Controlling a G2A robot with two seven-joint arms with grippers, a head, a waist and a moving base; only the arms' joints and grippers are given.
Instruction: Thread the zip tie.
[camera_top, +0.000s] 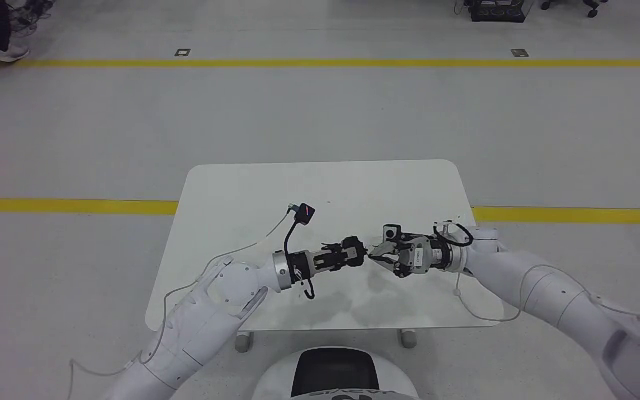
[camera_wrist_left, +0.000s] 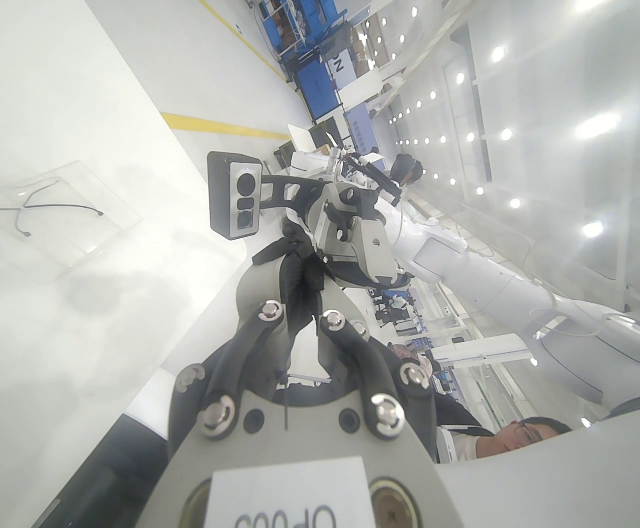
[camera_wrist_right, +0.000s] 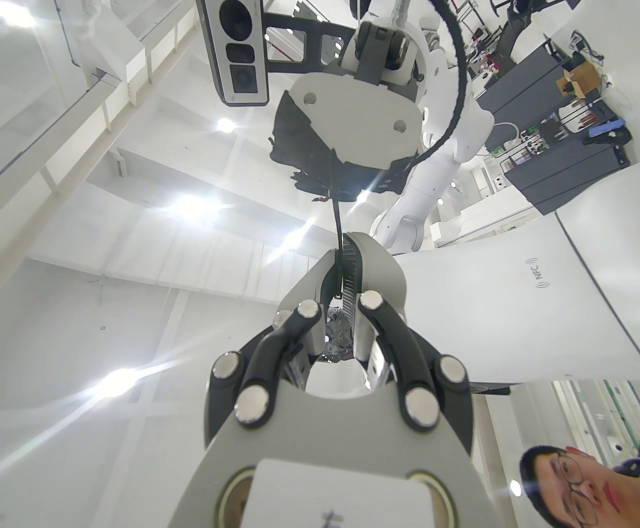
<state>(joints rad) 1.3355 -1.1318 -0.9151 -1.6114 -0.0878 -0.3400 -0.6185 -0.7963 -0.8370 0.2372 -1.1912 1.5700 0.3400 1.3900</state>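
Observation:
Both arms hold their grippers tip to tip a little above the white table (camera_top: 320, 190). A thin black zip tie (camera_wrist_right: 339, 220) spans the short gap between them. My right gripper (camera_wrist_right: 345, 257) is shut on one end of the strip, which lies along its ridged pad. The other end runs into the black padded fingertips of my left gripper (camera_wrist_right: 327, 189), which is shut on it. In the top view the left gripper (camera_top: 355, 250) and right gripper (camera_top: 383, 252) meet near the table's middle front. A thin tail of the zip tie (camera_wrist_left: 286, 405) shows between the left gripper's (camera_wrist_left: 302, 265) shut fingers.
A clear flat tray (camera_wrist_left: 107, 200) with a few loose black zip ties (camera_wrist_left: 60, 205) lies on the table beneath the arms. A yellow floor line (camera_top: 80, 206) runs beyond the table's edges.

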